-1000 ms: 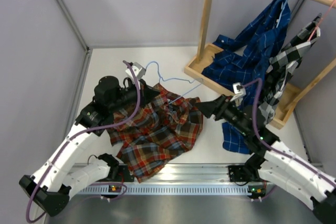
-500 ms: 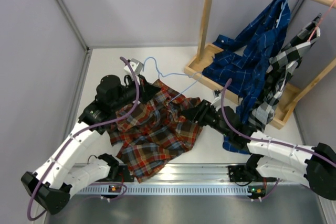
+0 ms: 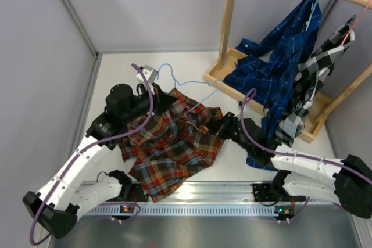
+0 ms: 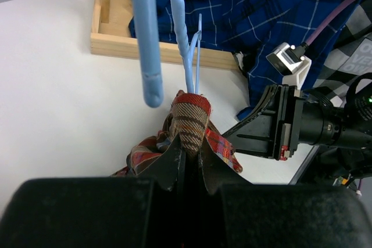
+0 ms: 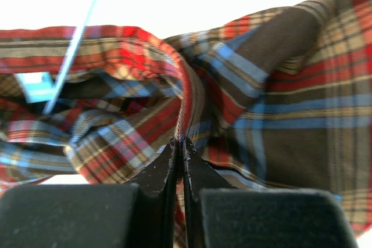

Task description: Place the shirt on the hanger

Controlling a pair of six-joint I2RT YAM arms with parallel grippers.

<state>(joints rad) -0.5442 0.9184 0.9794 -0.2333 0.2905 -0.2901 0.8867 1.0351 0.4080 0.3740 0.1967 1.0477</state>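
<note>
The plaid shirt (image 3: 174,143) hangs from my left gripper over the white table between the two arms. The light-blue wire hanger (image 3: 181,82) lies at its far edge, hook toward the back, with one arm running under the cloth. My left gripper (image 3: 167,100) is shut on a fold of the shirt (image 4: 192,117) near its far left, just below the hanger (image 4: 179,21). My right gripper (image 3: 214,126) is shut on a hem of the shirt (image 5: 279,85) at its right side, and a thin piece of hanger wire (image 5: 75,45) shows beyond it.
A wooden rack (image 3: 230,15) with a tray base (image 3: 220,75) stands at the back right. A dark blue check shirt (image 3: 279,56) and a black-and-white check shirt (image 3: 314,76) hang from it. Grey walls close in the left and back; a metal rail (image 3: 192,193) runs along the near edge.
My right gripper has moved left to the shirt's right edge and gone from open to shut on the cloth. The left gripper has kept its hold and barely shifted.
</note>
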